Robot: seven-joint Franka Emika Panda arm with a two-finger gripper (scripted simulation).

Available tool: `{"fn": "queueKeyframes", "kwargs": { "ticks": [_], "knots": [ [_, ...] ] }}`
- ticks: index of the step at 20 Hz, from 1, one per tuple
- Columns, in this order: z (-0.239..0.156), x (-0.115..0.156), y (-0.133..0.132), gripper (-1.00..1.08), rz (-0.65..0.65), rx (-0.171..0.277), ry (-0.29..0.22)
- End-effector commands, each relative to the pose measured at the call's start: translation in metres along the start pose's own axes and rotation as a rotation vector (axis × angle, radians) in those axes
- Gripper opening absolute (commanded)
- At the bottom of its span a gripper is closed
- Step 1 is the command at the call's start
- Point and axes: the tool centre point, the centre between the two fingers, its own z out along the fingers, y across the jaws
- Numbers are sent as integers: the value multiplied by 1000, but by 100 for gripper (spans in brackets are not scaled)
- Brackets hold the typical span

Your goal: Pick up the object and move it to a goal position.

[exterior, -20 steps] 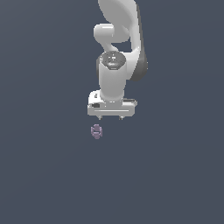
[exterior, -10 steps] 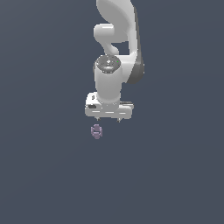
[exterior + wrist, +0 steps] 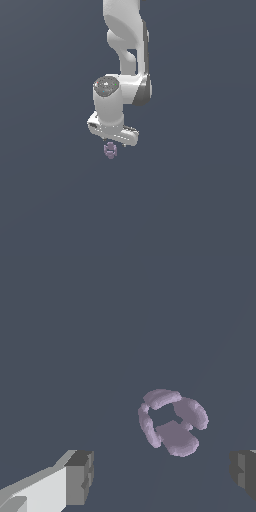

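White and blocky, the gripper (image 3: 116, 142) is seen just above the middle of the exterior view, hung from one arm (image 3: 125, 45) whose upper part is cut off by the top edge. Its fingers are spread wide: in the wrist view two dark pads (image 3: 80, 476) are counted, one at the lower left and one at the lower right edge, well apart, with nothing pinched between them. The right-hand pad is cut off by the frame edge, and only the tips of both fingers are shown. In the exterior view the fingers are largely hidden behind the gripper's body and cannot be made out.

One object (image 3: 110, 150) is present, a small pale purple lumpy thing. In the exterior view it is found just beneath the gripper, near the frame's middle, and its top is clear of the gripper. In the wrist view the object (image 3: 172, 421) is shown right of centre as a ring of knobbly lobes around a small gap, placed between the two pads but nearer the right one, touching neither.

A plain dark grey-blue ground (image 3: 200, 200) fills the rest of both views; whether the object rests on it cannot be told.
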Motion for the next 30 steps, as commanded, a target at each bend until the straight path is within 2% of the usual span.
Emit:
{"fn": "queueKeyframes", "kwargs": {
  "ticks": [1,8,14,23,28,29,30],
  "knots": [
    [8,3,10,100,66,4,3],
    [20,8,24,100,160,7,7],
    [24,8,24,100,158,7,7],
    [64,7,25,100,164,7,8],
    [71,8,25,100,165,7,8],
    [71,8,25,-100,165,7,8],
    [71,8,25,-100,165,7,8]
  ]
}}
